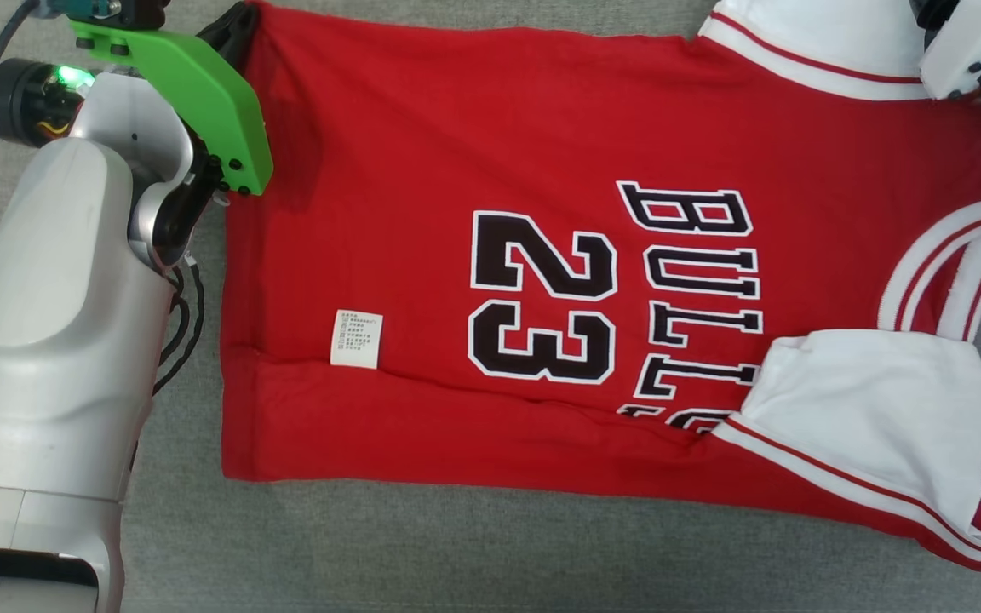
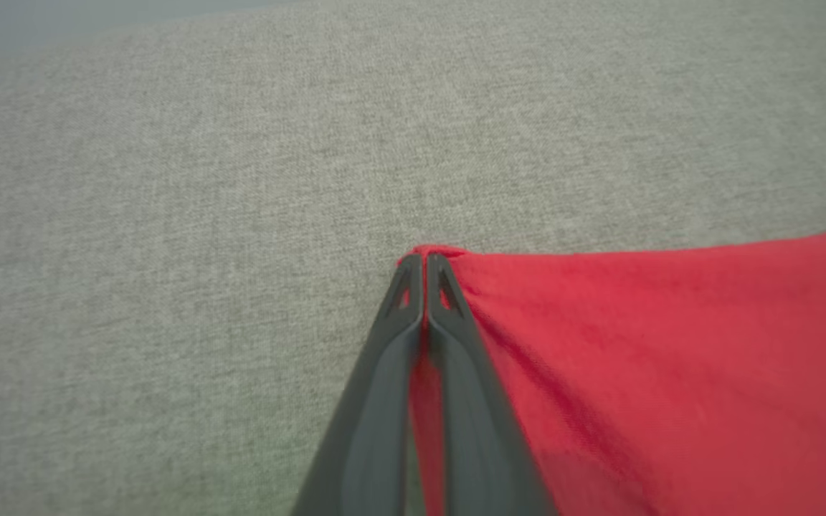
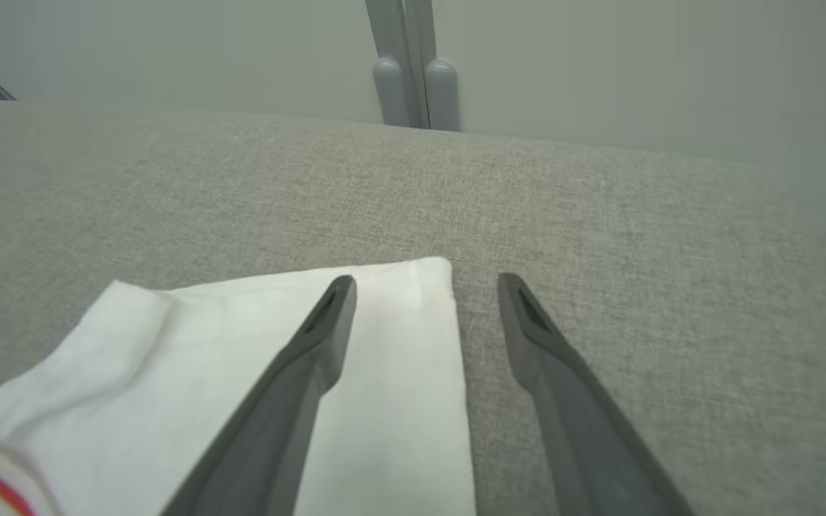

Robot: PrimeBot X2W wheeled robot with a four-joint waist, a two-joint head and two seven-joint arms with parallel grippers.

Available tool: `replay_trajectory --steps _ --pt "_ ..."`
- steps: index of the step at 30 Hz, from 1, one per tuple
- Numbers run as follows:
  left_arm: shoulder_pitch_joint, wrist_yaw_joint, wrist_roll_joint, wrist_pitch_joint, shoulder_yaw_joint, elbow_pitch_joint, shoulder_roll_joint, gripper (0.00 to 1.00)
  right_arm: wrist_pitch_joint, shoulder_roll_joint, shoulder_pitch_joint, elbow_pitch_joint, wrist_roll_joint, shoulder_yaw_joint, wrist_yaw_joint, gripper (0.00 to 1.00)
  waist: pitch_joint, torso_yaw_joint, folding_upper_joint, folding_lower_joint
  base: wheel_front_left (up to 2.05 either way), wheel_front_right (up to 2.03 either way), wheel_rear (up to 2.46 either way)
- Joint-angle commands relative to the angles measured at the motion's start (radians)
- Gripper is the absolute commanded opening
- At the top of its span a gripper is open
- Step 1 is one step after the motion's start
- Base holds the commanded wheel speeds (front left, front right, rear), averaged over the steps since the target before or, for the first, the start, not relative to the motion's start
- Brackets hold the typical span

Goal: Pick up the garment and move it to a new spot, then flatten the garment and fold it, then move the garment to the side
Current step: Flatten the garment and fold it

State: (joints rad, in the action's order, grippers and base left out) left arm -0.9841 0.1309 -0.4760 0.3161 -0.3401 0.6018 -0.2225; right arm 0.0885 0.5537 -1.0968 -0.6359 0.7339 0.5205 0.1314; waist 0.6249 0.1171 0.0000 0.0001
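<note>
A red jersey [image 1: 422,213] with "23", "BULLS" lettering and white sleeves lies spread on the grey cloth surface, its near long edge folded over. At its far left corner my left gripper [image 1: 233,32] is shut on the red hem. In the left wrist view the left gripper [image 2: 424,261] pinches that corner of the red cloth [image 2: 671,344], which is lifted slightly. My right gripper [image 3: 425,281] is open above the end of the far white sleeve [image 3: 384,401]. One finger is over the sleeve, the other over bare surface. The right wrist housing [image 1: 963,51] sits at the jersey's far right corner.
My pale left forearm [image 1: 48,340] with its green bracket [image 1: 201,94] covers the left side. Grey cloth surface [image 1: 490,553] runs along the near side of the jersey. Beyond the surface's far edge stand a plain wall and a grey post [image 3: 413,72].
</note>
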Motion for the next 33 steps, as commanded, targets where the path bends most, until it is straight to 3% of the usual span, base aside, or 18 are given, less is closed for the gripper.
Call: replay_trajectory --steps 1,7,10,12,22,33 --pt "-0.019 -0.002 -0.003 -0.005 -0.005 0.003 0.0 0.0 0.037 0.014 -0.043 -0.026 0.019 0.024 -0.001 1.0 0.036 0.032 0.0 -0.0001 0.0 0.0 0.0" --pt "-0.029 -0.002 -0.008 -0.013 -0.02 0.016 -0.002 0.0 0.223 0.037 -0.138 -0.085 0.074 0.14 -0.001 1.0 0.043 0.032 0.0 -0.0001 0.0 0.0 0.0" --pt "-0.034 -0.002 -0.011 -0.014 -0.025 0.021 -0.006 0.0 0.285 0.054 -0.17 -0.084 0.103 0.179 -0.001 0.0 0.043 0.028 0.0 -0.0001 0.0 0.0 0.0" --pt "-0.038 -0.002 -0.013 -0.019 -0.027 0.023 -0.008 0.0 0.292 0.067 -0.192 -0.073 0.112 0.199 -0.002 0.0 0.04 0.023 0.0 -0.0001 0.0 0.0 0.0" --pt "-0.011 -0.006 -0.024 -0.07 -0.021 0.004 -0.042 0.0 0.079 0.145 -0.157 0.071 0.179 0.23 -0.002 0.0 -0.036 -0.018 0.0 -0.0001 0.0 0.0 0.0" --pt "0.19 -0.061 -0.012 -0.116 -0.002 -0.144 -0.128 0.0 -0.131 0.225 0.128 0.3 0.233 0.212 -0.001 0.0 -0.153 -0.076 0.0 -0.0001 0.0 0.0 0.0"
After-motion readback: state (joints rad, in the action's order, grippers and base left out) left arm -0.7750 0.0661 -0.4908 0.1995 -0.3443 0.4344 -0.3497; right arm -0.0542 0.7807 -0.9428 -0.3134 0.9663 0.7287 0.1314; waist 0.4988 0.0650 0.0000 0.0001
